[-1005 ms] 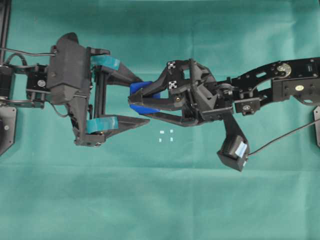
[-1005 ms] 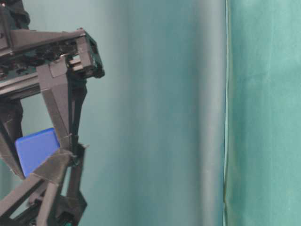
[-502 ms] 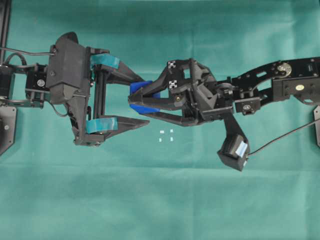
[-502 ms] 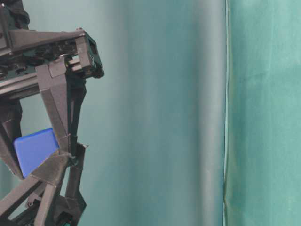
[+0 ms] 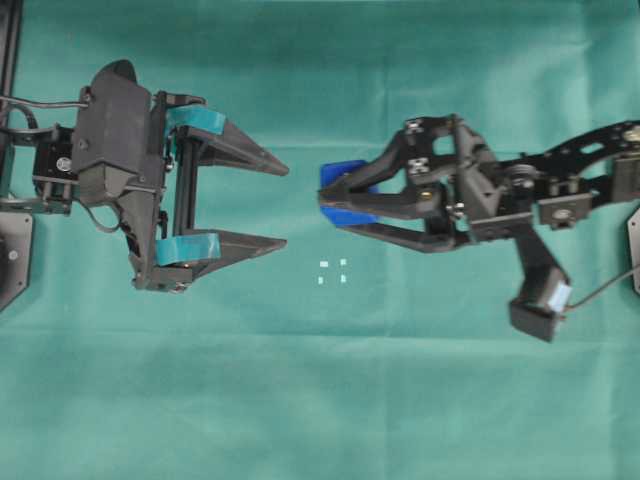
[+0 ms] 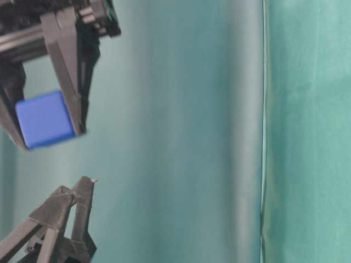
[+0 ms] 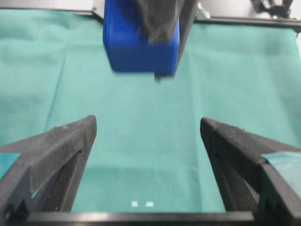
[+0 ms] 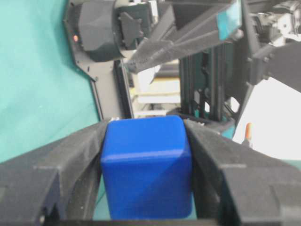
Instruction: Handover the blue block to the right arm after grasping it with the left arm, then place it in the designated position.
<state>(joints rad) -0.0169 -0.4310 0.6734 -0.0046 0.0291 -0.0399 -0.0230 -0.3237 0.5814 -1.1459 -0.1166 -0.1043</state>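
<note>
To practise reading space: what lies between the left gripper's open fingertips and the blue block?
Nothing but bare green cloth, as the overhead view shows, separates the left gripper from the blue block in the right gripper.

right gripper [image 5: 325, 203] drawn back rightward with blue block [image 5: 341, 173], clear of left gripper [image 5: 281, 205]; left gripper shifted slightly left

I can read no text, label, brand or number in any view. The only sign-like marks I see are small black-and-white patterned patches [image 5: 413, 126] on the body of the right arm [image 5: 560, 190], too small for me to make out, and four tiny white marks of the designated position [image 5: 332, 271] on the green cloth [image 5: 330, 400]. The blue block [image 8: 146, 165] shows me plain faces.
</note>
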